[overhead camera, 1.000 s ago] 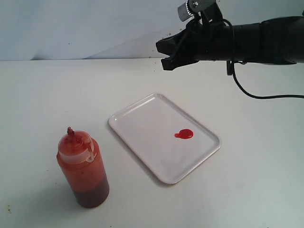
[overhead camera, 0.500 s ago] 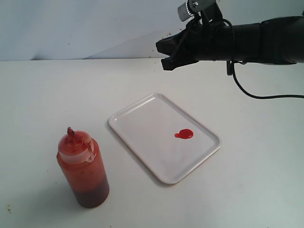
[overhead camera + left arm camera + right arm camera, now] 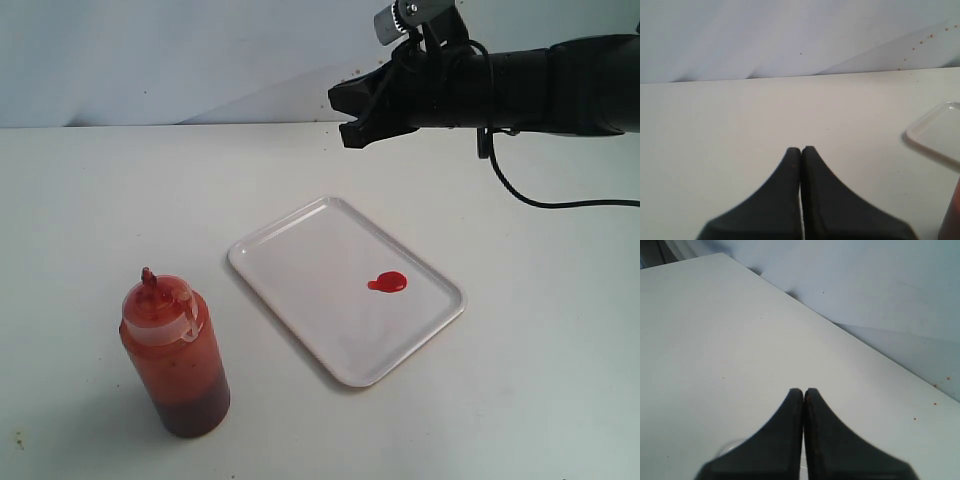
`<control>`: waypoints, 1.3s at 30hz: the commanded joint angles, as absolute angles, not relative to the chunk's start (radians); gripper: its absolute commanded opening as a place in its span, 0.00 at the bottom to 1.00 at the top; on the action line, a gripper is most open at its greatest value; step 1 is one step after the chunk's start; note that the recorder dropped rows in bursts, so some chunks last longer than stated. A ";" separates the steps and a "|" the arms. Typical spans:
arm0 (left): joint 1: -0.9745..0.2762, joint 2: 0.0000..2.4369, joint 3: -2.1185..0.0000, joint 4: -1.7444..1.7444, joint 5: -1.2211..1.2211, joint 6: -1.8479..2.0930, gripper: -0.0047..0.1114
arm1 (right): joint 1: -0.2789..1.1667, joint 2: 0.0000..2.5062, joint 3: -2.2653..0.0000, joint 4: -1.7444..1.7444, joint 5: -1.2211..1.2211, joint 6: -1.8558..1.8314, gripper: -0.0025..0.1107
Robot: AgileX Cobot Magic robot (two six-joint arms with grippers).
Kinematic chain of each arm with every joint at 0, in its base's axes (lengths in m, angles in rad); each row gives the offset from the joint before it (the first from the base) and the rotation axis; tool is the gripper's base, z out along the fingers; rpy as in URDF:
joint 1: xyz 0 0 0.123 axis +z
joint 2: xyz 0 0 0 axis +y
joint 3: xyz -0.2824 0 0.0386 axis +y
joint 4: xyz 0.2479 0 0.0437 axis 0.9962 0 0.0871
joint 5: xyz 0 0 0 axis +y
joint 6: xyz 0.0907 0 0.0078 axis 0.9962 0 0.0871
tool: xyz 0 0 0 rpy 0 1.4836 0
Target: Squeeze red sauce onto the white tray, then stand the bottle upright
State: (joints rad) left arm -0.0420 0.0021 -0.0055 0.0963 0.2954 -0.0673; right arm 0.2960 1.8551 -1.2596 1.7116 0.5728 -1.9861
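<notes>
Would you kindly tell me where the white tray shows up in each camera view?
Exterior view: the white tray lies near the picture's centre, right of the bottle.
Left wrist view: only one rounded corner of it shows, cut off by the frame's edge.
Right wrist view: a corner of it shows at the bottom, left of centre, partly hidden by the fingers.
Shared landmark: the line where the table meets the wall.
</notes>
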 commanded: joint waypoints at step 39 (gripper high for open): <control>-0.039 0.000 0.000 0.088 0.287 -0.073 0.04 | 0.263 0.865 -1.132 1.610 0.251 -1.746 0.02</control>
